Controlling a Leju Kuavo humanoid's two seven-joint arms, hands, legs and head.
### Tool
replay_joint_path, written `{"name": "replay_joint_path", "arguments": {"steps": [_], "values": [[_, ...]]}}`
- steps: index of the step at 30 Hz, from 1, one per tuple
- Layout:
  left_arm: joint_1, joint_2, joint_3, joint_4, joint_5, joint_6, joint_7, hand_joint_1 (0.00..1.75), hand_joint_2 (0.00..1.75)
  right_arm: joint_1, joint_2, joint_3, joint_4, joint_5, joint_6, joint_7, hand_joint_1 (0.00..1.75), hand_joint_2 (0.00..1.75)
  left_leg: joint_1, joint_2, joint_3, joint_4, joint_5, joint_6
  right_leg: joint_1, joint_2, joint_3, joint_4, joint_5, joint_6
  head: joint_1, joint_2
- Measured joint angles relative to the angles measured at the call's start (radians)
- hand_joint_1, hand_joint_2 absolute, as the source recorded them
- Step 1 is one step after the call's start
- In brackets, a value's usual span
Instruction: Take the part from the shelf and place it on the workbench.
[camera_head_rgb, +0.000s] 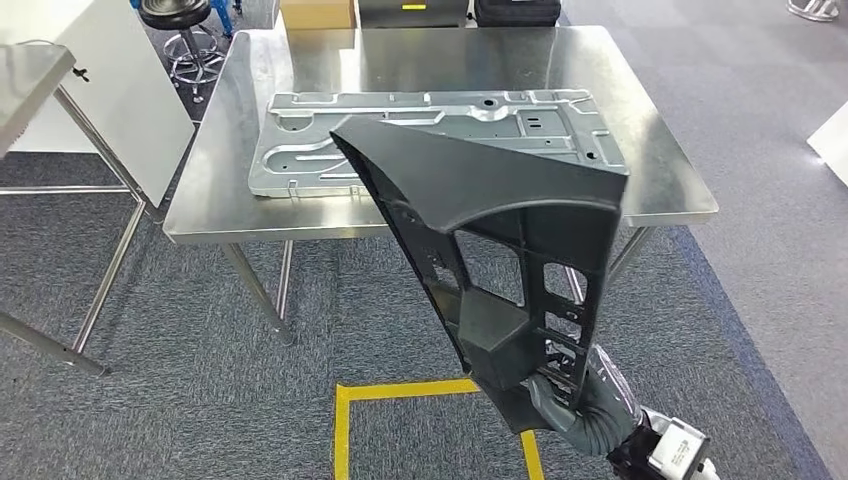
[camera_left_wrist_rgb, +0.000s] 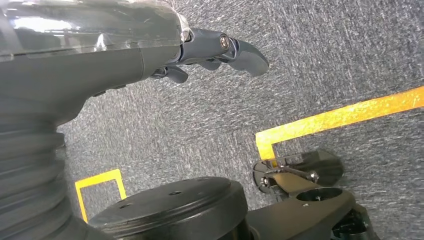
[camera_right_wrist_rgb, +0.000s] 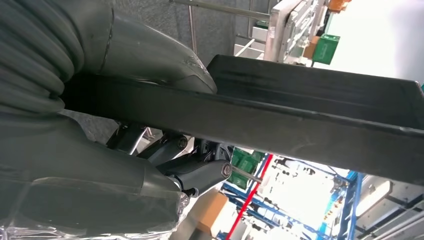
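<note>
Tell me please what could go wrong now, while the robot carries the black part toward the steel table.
1. The right hand grips the large black part at its lowest end alone, so the part may tilt or slip.
2. A grey metal panel already lies on the workbench; the part may land on it or strike it.

The right hand (camera_head_rgb: 560, 405) grips the lower end of a black ribbed plastic part (camera_head_rgb: 490, 230), raised over the floor, short of the steel surface (camera_head_rgb: 215, 200). Behind the part, a stamped metal panel (camera_head_rgb: 300, 150) lies flat.
</note>
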Motion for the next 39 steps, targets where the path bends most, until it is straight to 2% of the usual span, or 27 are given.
{"name": "replay_joint_path", "arguments": {"steps": [1, 2, 3, 5, 8, 9, 11, 12, 13, 14, 15, 17, 19, 22, 24, 25, 27, 28, 29, 30, 31, 32, 33, 34, 36, 38, 39], "values": [[0.001, -0.001, 0.000, 0.000, 0.000, 0.000, 0.000, 0.00, 1.75, -0.003, 0.000, 0.000, 0.001, 0.000, 0.000, 0.000, 1.75, 1.75, 0.000, -0.001, 0.011, 0.000, -0.009, -0.003, 0.000, 0.000, 0.022, -0.069, 0.047, -0.004, 0.000, 0.000], [0.001, -0.001, 0.000, 0.000, 0.001, 0.000, 0.000, 0.00, 1.75, -0.006, 0.000, 0.000, 0.002, 0.000, 0.001, 0.000, 1.75, 1.75, -0.002, -0.002, 0.019, 0.001, -0.018, -0.007, 0.003, -0.001, 0.045, -0.131, 0.079, -0.008, 0.000, 0.000], [0.001, -0.002, 0.000, 0.000, 0.002, 0.001, 0.000, 0.00, 1.75, -0.009, 0.000, 0.000, 0.002, 0.000, 0.002, 0.000, 1.75, 1.75, -0.004, -0.002, 0.022, 0.001, -0.025, -0.012, 0.005, -0.001, 0.061, -0.172, 0.093, -0.013, 0.000, 0.000], [0.000, -0.002, 0.000, 0.000, 0.003, 0.002, 0.000, 0.00, 1.75, -0.012, 0.000, 0.000, 0.003, 0.000, 0.003, 0.000, 1.75, 1.75, -0.007, -0.001, 0.025, 0.000, -0.034, -0.022, 0.010, 0.001, 0.070, -0.195, 0.085, -0.023, 0.000, 0.000], [-0.002, -0.001, 0.000, 0.000, 0.002, 0.003, -0.001, 0.00, 1.75, -0.018, 0.000, 0.000, 0.003, 0.000, 0.006, 0.000, 1.75, 1.75, -0.006, 0.001, 0.024, 0.024, -0.056, -0.038, 0.004, 0.003, 0.082, -0.204, 0.074, -0.039, 0.000, 0.000], [-0.002, -0.001, 0.000, 0.000, 0.002, 0.003, -0.001, 0.00, 1.75, -0.021, 0.000, 0.000, 0.003, 0.000, 0.007, 0.000, 1.75, 1.75, -0.004, 0.001, 0.005, 0.066, -0.075, -0.042, 0.001, 0.002, 0.090, -0.207, 0.070, -0.045, 0.000, 0.000], [-0.004, -0.001, 0.000, 0.000, 0.002, 0.003, -0.004, 0.00, 1.75, -0.024, 0.000, 0.000, 0.003, 0.000, 0.011, 0.000, 1.75, 1.75, 0.000, 0.001, -0.072, 0.204, -0.125, -0.050, 0.001, -0.001, 0.101, -0.209, 0.060, -0.052, 0.000, 0.000], [-0.007, -0.001, 0.001, 0.000, 0.003, 0.002, -0.006, 0.00, 1.75, -0.025, 0.000, 0.000, 0.003, 0.000, 0.012, 0.000, 1.75, 1.75, 0.001, 0.001, -0.114, 0.268, -0.140, -0.053, 0.001, -0.002, 0.107, -0.209, 0.054, -0.053, 0.000, 0.000], [-0.010, -0.001, 0.001, 0.000, 0.003, 0.002, -0.007, 0.00, 1.75, -0.025, 0.000, 0.000, 0.003, 0.000, 0.014, 0.000, 1.75, 1.75, 0.002, 0.002, -0.143, 0.303, -0.136, -0.055, 0.001, -0.002, 0.115, -0.209, 0.048, -0.052, 0.000, 0.000], [-0.013, -0.001, 0.001, 0.000, 0.003, 0.002, -0.008, 0.00, 1.75, -0.025, 0.000, 0.000, 0.004, 0.000, 0.014, 0.000, 1.75, 1.75, 0.003, 0.002, -0.153, 0.300, -0.110, -0.056, 0.001, -0.002, 0.124, -0.209, 0.041, -0.051, 0.000, 0.000], [-0.013, -0.001, 0.001, 0.000, 0.003, 0.002, -0.008, 0.00, 1.75, -0.025, 0.000, 0.000, 0.004, 0.000, 0.014, 0.000, 1.75, 1.75, 0.004, 0.002, -0.144, 0.257, -0.066, -0.055, 0.000, -0.001, 0.135, -0.208, 0.034, -0.049, 0.000, 0.000], [-0.009, -0.001, 0.001, 0.000, 0.003, 0.002, -0.006, 0.00, 1.75, -0.025, 0.000, 0.000, 0.004, 0.001, 0.014, 0.000, 1.75, 1.75, 0.005, 0.002, -0.105, 0.128, 0.022, -0.051, 0.001, 0.002, 0.154, -0.207, 0.019, -0.042, 0.000, 0.000], [-0.005, -0.002, 0.000, 0.000, 0.004, 0.000, -0.004, 0.00, 1.75, -0.026, 0.000, 0.000, 0.004, 0.002, 0.014, 0.000, 1.75, 1.75, 0.002, 0.003, -0.078, 0.048, 0.043, -0.040, 0.005, 0.005, 0.157, -0.205, 0.009, -0.030, 0.000, 0.000], [-0.004, -0.002, 0.001, 0.000, 0.006, -0.001, -0.004, 0.00, 1.75, -0.030, 0.000, 0.000, 0.004, 0.004, 0.014, -0.001, 1.75, 1.75, 0.001, 0.001, -0.067, 0.028, 0.030, -0.020, 0.004, 0.003, 0.160, -0.210, 0.005, -0.012, 0.000, 0.000], [-0.004, -0.003, 0.000, 0.000, 0.006, -0.001, -0.004, 0.00, 1.75, -0.035, 0.000, 0.000, 0.004, 0.004, 0.014, -0.001, 1.75, 1.75, 0.004, 0.001, -0.052, 0.017, 0.029, -0.007, 0.002, 0.001, 0.143, -0.164, -0.019, -0.003, 0.000, 0.000], [-0.003, -0.003, 0.000, 0.000, 0.006, -0.001, -0.004, 0.00, 1.75, -0.036, 0.000, 0.000, 0.004, 0.004, 0.014, -0.002, 1.75, 1.75, 0.005, 0.001, -0.044, 0.013, 0.026, -0.002, 0.000, 0.001, 0.115, -0.110, -0.041, -0.001, 0.000, 0.000], [-0.002, -0.004, 0.000, 0.000, 0.007, -0.001, -0.004, 0.00, 1.75, -0.035, 0.000, 0.000, 0.005, 0.006, 0.013, -0.003, 1.75, 1.75, 0.002, 0.002, -0.034, 0.012, 0.017, 0.005, 0.000, 0.001, 0.030, 0.024, -0.082, 0.002, 0.000, 0.000], [-0.001, -0.004, 0.000, 0.000, 0.008, -0.001, -0.005, 0.00, 1.75, -0.033, 0.000, 0.000, 0.006, 0.007, 0.013, -0.003, 1.75, 1.75, -0.001, 0.001, -0.029, 0.012, 0.011, 0.007, 0.000, 0.001, -0.004, 0.065, -0.081, 0.002, 0.000, 0.000], [0.000, -0.004, 0.000, 0.000, 0.008, -0.001, -0.006, 0.00, 1.75, -0.032, 0.000, 0.000, 0.006, 0.009, 0.013, -0.003, 1.75, 1.75, -0.003, 0.000, -0.021, 0.012, 0.005, 0.007, 0.001, 0.001, -0.022, 0.070, -0.060, 0.000, 0.000, 0.000], [0.000, -0.004, 0.000, 0.000, 0.009, -0.001, -0.006, 0.00, 1.75, -0.031, 0.000, 0.000, 0.006, 0.010, 0.013, -0.003, 1.75, 1.75, -0.005, -0.001, -0.010, 0.012, -0.003, 0.007, 0.002, 0.001, -0.019, 0.036, -0.020, -0.004, 0.000, 0.000], [0.001, -0.005, 0.000, 0.000, 0.009, -0.001, -0.006, 0.00, 1.75, -0.031, 0.000, 0.000, 0.007, 0.011, 0.013, -0.003, 1.75, 1.75, -0.006, -0.002, 0.002, 0.012, -0.012, 0.006, 0.005, 0.001, 0.000, -0.029, 0.032, -0.011, 0.000, 0.000], [0.002, -0.006, 0.000, 0.000, 0.009, -0.001, -0.006, 0.00, 1.75, -0.031, 0.000, 0.000, 0.007, 0.011, 0.013, -0.003, 1.75, 1.75, -0.008, -0.002, 0.012, 0.011, -0.020, 0.004, 0.010, 0.001, 0.023, -0.091, 0.070, -0.019, 0.000, 0.000], [0.002, -0.007, 0.000, 0.000, 0.009, -0.001, -0.006, 0.00, 1.75, -0.032, 0.000, 0.000, 0.006, 0.011, 0.013, -0.004, 1.75, 1.75, -0.009, -0.003, 0.019, 0.010, -0.028, 0.000, 0.015, 0.000, 0.045, -0.146, 0.092, -0.027, 0.000, 0.000], [0.002, -0.008, 0.001, 0.000, 0.009, 0.000, -0.006, 0.00, 1.75, -0.032, 0.000, 0.000, 0.006, 0.012, 0.012, -0.004, 1.75, 1.75, -0.010, -0.002, 0.021, 0.009, -0.034, -0.004, 0.019, -0.001, 0.058, -0.178, 0.098, -0.034, 0.000, 0.000], [0.002, -0.008, 0.001, 0.000, 0.009, 0.000, -0.006, 0.00, 1.75, -0.032, 0.000, 0.000, 0.006, 0.013, 0.012, -0.005, 1.75, 1.75, -0.009, -0.001, 0.024, 0.002, -0.041, -0.015, 0.025, 0.000, 0.066, -0.197, 0.085, -0.043, 0.001, 0.000], [0.001, -0.008, 0.001, 0.000, 0.009, 0.001, -0.006, 0.00, 1.75, -0.031, 0.000, 0.000, 0.006, 0.013, 0.012, -0.005, 1.75, 1.75, -0.010, 0.001, 0.035, -0.001, -0.051, -0.025, 0.019, 0.001, 0.080, -0.211, 0.080, -0.050, 0.000, 0.000], [0.000, -0.008, 0.001, 0.000, 0.009, 0.001, -0.006, 0.00, 1.75, -0.032, 0.000, 0.001, 0.005, 0.013, 0.012, -0.005, 1.75, 1.75, -0.010, 0.002, 0.030, 0.019, -0.062, -0.030, 0.014, 0.000, 0.091, -0.221, 0.078, -0.052, 0.000, 0.000]]}}
